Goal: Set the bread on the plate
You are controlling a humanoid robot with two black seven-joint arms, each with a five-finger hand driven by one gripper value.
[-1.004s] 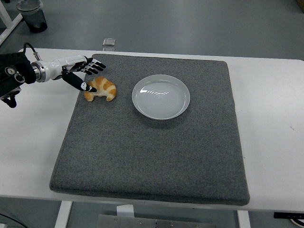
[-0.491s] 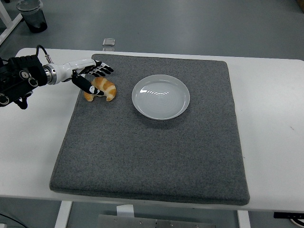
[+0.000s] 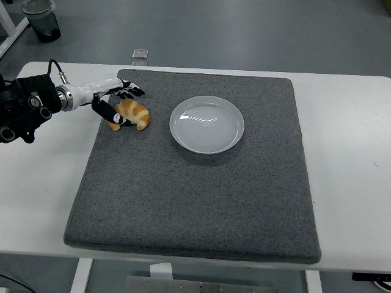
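Observation:
A golden croissant [image 3: 131, 114] lies on the grey mat [image 3: 195, 183] near its far left corner. An empty white plate [image 3: 206, 124] sits on the mat to the right of it. My left hand [image 3: 120, 101] comes in from the left and is over the croissant. Its fingers are spread past the croissant's far side and its thumb [image 3: 110, 113] lies against the near left side. The croissant still rests on the mat. My right arm is out of view.
The mat covers most of the white table [image 3: 348, 159]. A small clear object [image 3: 140, 54] lies at the table's far edge. A dark bin [image 3: 41, 18] stands on the floor at the far left.
My left hand was already over the croissant and has moved lower. The croissant and plate have not moved.

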